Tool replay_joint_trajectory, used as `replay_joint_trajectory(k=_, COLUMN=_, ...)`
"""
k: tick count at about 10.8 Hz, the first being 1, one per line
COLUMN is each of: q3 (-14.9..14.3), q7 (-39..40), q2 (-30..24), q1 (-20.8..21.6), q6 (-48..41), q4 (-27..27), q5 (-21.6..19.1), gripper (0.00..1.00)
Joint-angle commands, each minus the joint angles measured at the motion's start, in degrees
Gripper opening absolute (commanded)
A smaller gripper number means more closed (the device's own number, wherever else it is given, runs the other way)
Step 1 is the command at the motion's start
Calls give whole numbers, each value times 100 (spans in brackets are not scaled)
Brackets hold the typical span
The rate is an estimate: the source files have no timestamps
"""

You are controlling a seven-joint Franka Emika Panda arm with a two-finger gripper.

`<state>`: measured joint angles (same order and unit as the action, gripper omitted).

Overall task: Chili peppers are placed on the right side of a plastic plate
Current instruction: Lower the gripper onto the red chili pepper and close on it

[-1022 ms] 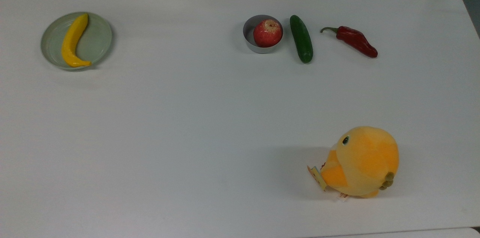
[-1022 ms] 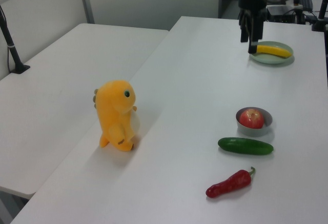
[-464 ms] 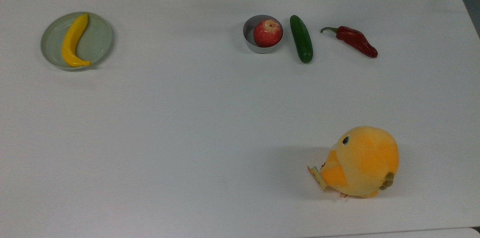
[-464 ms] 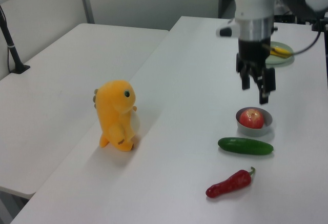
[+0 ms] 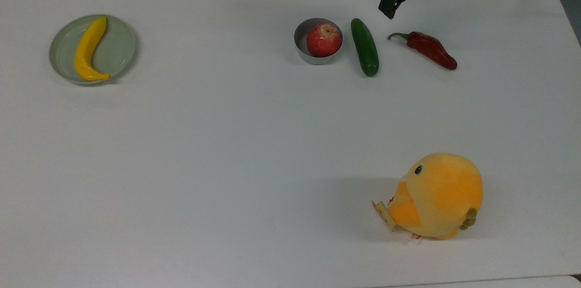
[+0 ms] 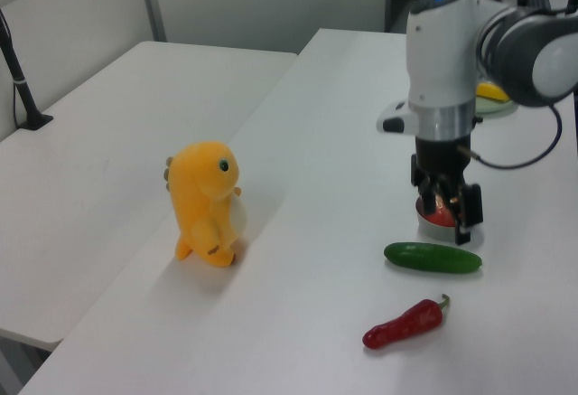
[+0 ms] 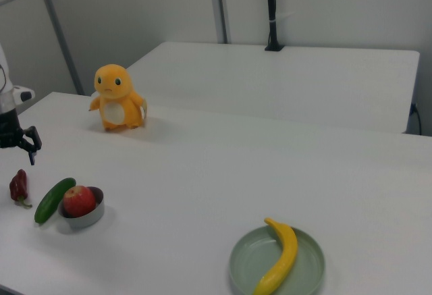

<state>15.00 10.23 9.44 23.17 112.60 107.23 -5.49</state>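
Lying on the white table [image 5: 227, 143], the dark red, glossy, tapered chili pepper [image 5: 430, 49] with its thin curved green stem sits at about 3 o'clock of the dark green cucumber [image 5: 364, 46] in the top view. At 9 o'clock of that stands a grey metal bowl [image 5: 303, 45] holding a red apple [image 5: 323, 40]. An orange plush toy [image 5: 438, 196] sits toward 6 o'clock, well apart. Far at 9 o'clock, the pale grey-green round plastic plate [image 5: 118, 47] carries a yellow banana [image 5: 88, 50]. The black two-finger gripper [image 6: 454, 217] hangs near the chili pepper's stem end, fingers apart, holding nothing.
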Motion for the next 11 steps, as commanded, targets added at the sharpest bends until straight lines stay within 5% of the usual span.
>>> replay_joint_trajectory(k=1, q3=-23, q7=-485, q2=355, q1=336, q6=674, q4=201, q5=284, gripper=100)
replay_joint_trajectory(k=8, q3=56, q7=-1242, q2=1164, q1=574, q6=1449, q4=193, q5=865, gripper=99)
replay_joint_trajectory(k=11, q3=65, q7=-1304, q2=1183, q1=592, q6=1520, q4=202, q5=918, gripper=64)
